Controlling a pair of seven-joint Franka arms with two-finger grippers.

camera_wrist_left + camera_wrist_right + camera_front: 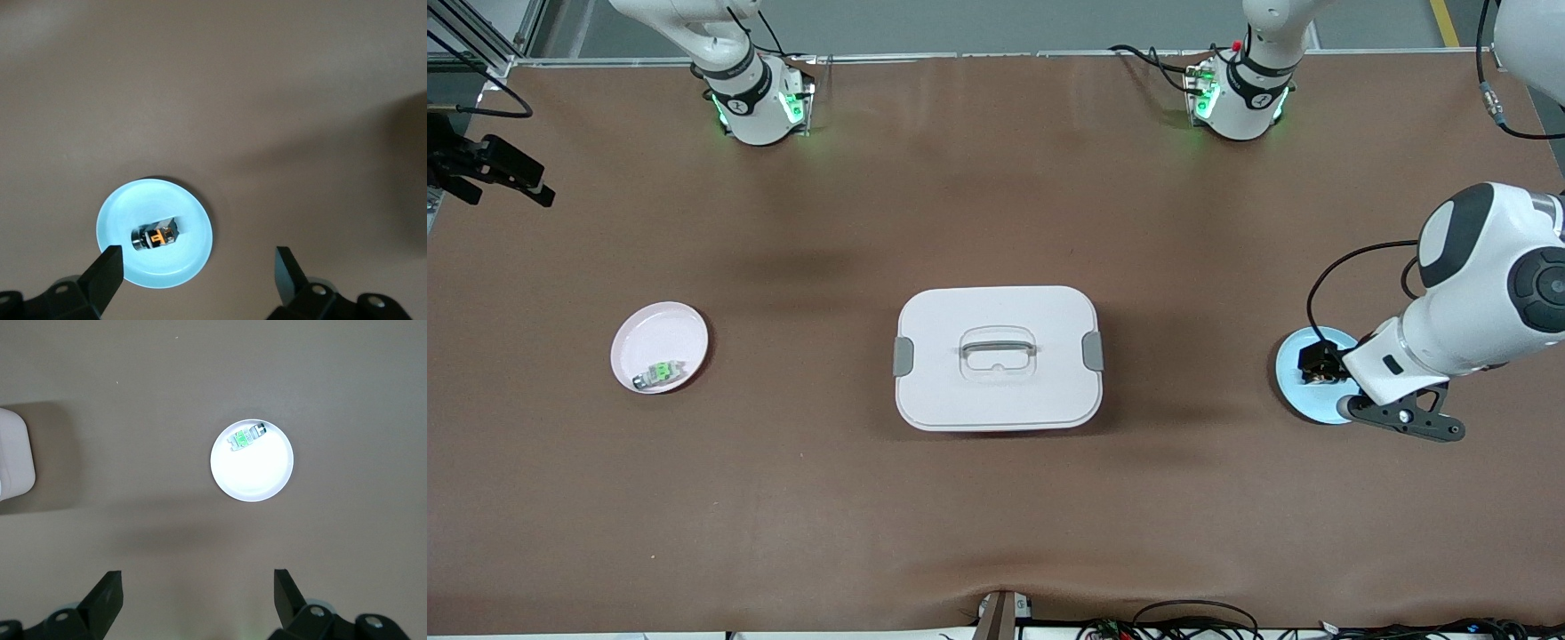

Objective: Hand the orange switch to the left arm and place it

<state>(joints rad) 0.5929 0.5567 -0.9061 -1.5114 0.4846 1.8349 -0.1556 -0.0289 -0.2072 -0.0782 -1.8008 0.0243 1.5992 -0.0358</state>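
The orange switch [157,235] lies in the middle of a blue plate [193,257] at the left arm's end of the desk [996,516]. The left end effector [193,273] hangs right over that plate with its two fingers [107,270] spread wide and nothing between them.

The switch looks tiny, hard and very light. It could slide on the smooth plate, or pop out if squeezed off-centre. I think the best place to take hold is across its two black sides, with the orange face left showing.

The big white box [997,357] sits in the middle of the desk, between the two plates. The pink plate [660,347] is at the right arm's end and holds a little green part [244,438]. The right end effector [193,593] is up high near that end, wide open and empty. That arm waits.
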